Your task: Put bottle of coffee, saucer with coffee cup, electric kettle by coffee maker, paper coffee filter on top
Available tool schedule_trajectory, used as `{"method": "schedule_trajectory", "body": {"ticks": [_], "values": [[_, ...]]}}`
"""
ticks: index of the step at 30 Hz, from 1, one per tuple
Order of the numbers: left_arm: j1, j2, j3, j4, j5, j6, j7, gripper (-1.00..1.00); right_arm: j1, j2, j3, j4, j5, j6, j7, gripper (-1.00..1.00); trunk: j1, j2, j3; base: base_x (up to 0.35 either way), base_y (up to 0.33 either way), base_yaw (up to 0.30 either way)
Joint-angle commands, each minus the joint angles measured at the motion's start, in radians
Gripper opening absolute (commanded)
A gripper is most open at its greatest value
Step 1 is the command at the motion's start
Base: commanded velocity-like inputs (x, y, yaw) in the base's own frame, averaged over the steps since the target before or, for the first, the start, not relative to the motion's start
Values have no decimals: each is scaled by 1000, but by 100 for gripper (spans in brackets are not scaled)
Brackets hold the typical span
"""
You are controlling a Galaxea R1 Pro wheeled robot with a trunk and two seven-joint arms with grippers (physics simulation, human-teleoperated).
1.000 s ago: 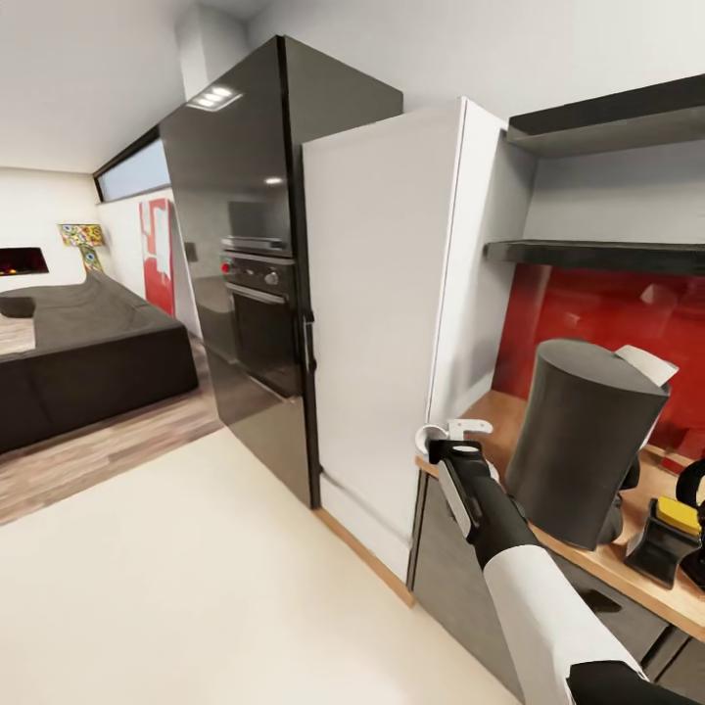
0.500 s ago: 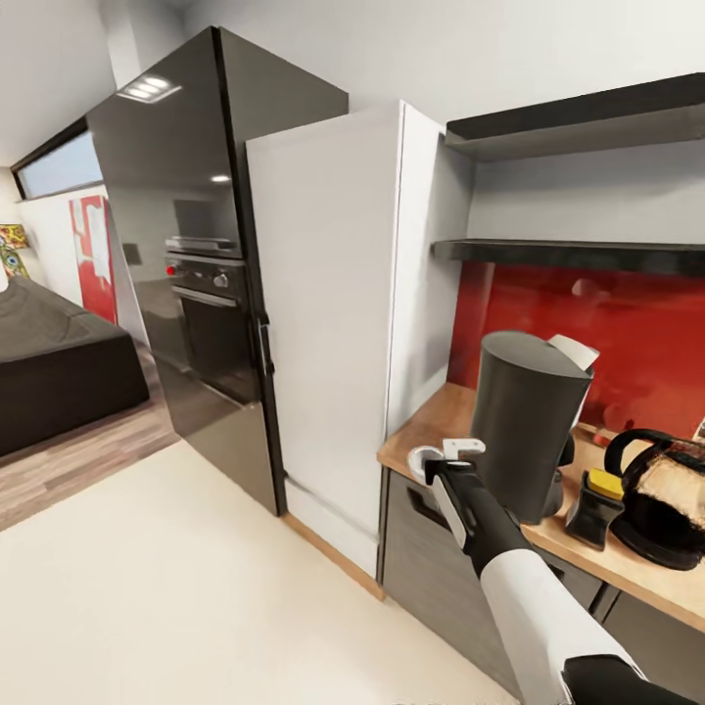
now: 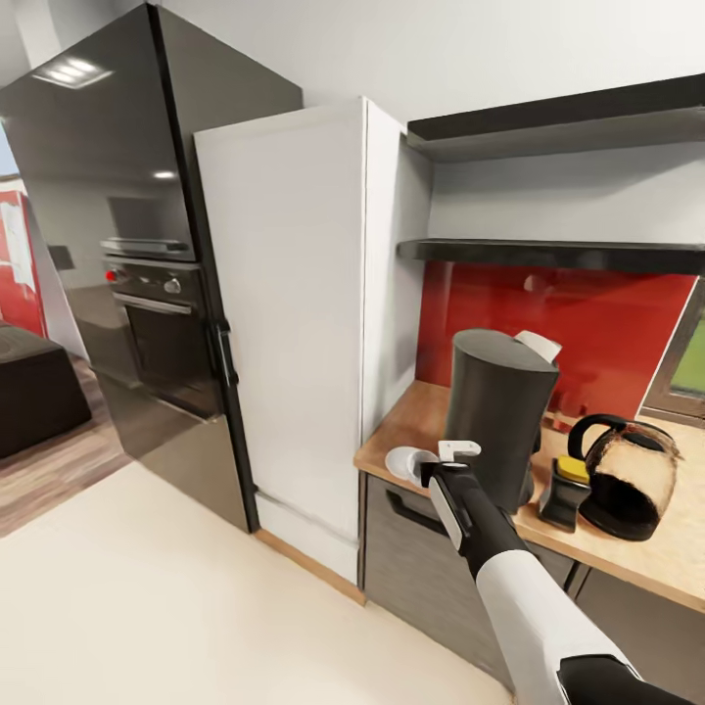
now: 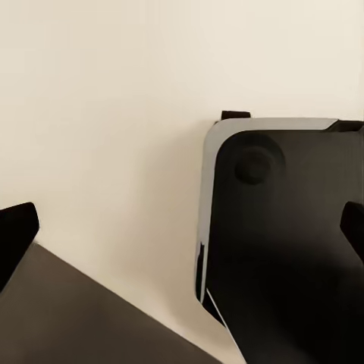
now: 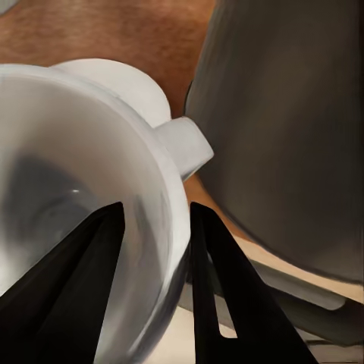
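Holding the coffee cup (image 5: 83,220) by its rim, your right tool (image 5: 155,227) pinches the cup wall over the tabletop (image 3: 627,548) edge, just beside the coffee maker (image 3: 499,416), your left tool's fingers (image 4: 17,227) spread above pale floor (image 4: 98,114).

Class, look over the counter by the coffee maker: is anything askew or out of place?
No. The glass carafe stands upright on the countertop beside the coffee maker. The coffee cup is off the counter, its rim pinched in the right gripper.
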Motion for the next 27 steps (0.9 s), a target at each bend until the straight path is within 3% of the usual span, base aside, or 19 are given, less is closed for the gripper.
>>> {"method": "schedule_trajectory", "body": {"ticks": [1, 14, 27], "values": [[0, 0, 7, 2, -11, -5, 3, 100, -1, 1, 1, 0, 2, 5, -2, -100, 1, -1, 0, 111, 297, -292], [0, 0, 7, 2, -11, -5, 3, 100, -1, 1, 1, 11, 1, 5, -2, -100, 1, -1, 0, 36, 311, -287], [0, -1, 8, 2, -11, -6, 3, 100, -1, -2, -1, 21, 3, 1, 0, -100, 1, -1, 0, 35, 319, -25]]}}
